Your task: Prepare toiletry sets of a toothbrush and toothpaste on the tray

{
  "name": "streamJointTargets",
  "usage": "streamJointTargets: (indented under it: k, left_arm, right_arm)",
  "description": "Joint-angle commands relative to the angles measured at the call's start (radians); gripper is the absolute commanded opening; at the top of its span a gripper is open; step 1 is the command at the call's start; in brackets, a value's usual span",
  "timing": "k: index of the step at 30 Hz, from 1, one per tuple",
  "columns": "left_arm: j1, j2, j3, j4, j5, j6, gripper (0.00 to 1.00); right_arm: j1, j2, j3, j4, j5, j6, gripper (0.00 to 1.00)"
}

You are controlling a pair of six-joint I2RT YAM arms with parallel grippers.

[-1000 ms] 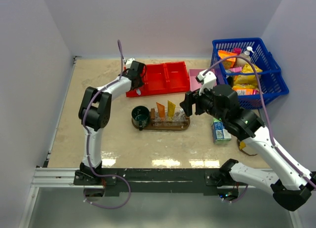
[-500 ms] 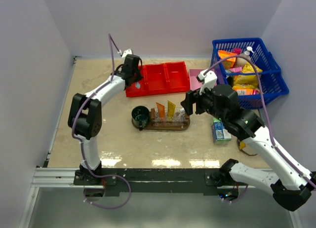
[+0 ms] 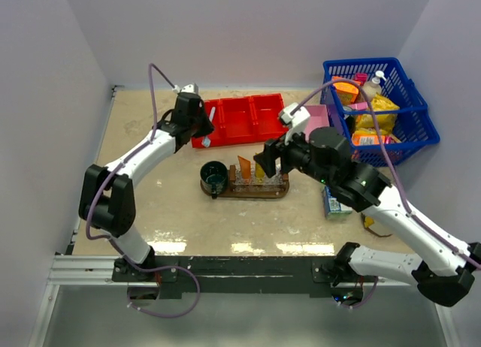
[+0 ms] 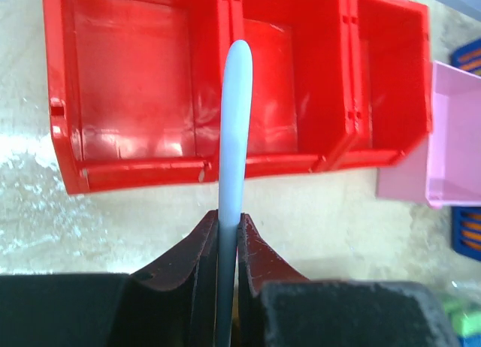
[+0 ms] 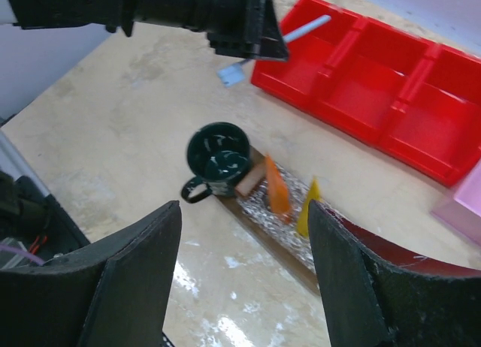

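**Left gripper (image 4: 228,238) clamped on the toothbrush (image 4: 234,129); right gripper (image 5: 244,276) spread wide**

We note the left jaws clenched on the middle of the toothbrush, a slim white stick seen against the red bin (image 4: 143,92). The right fingers stand far apart, grasping nothing, above the tray (image 3: 282,189). The table (image 3: 150,212) is mottled beige, the walls plain and pale, with a blue basket (image 3: 409,110) far right. On the dark oval tray stands the toothpaste (image 5: 277,193) — one deep orange tube, one yellower, both upright — beside a dark green mug (image 5: 219,153).
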Motion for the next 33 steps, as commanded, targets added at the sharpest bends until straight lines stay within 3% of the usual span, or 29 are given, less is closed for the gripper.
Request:
streamJointTargets:
  k: [1, 8, 14, 18, 22, 29, 33]
  left_arm:
    - [0.009, -0.120, -0.043, 0.012, 0.118, -0.013, 0.00]
    - [0.038, -0.253, -0.138, -0.037, 0.232, -0.042, 0.00]
    - [0.047, -0.277, -0.118, -0.241, 0.240, -0.108, 0.00]
    - [0.047, -0.283, -0.141, -0.291, 0.298, -0.138, 0.00]
    - [0.047, -0.303, -0.152, -0.311, 0.265, -0.104, 0.00]
    - [0.047, -0.344, -0.107, -0.383, 0.160, 0.103, 0.00]
    - [0.047, -0.295, 0.018, -0.504, 0.168, 0.244, 0.00]
  right_arm:
    - [0.114, 0.074, 0.091, 0.085, 0.077, -0.018, 0.70]
    - [0.311, 0.237, 0.198, 0.110, 0.280, -0.086, 0.68]
    - [0.444, 0.392, 0.273, 0.153, 0.431, -0.195, 0.68]
    - [0.498, 0.476, 0.336, 0.171, 0.482, -0.256, 0.65]
    - [0.521, 0.542, 0.402, 0.150, 0.485, -0.281, 0.63]
    - [0.520, 0.532, 0.409, 0.130, 0.429, -0.281, 0.63]
    - [0.520, 0.490, 0.447, 0.082, 0.285, -0.325, 0.64]
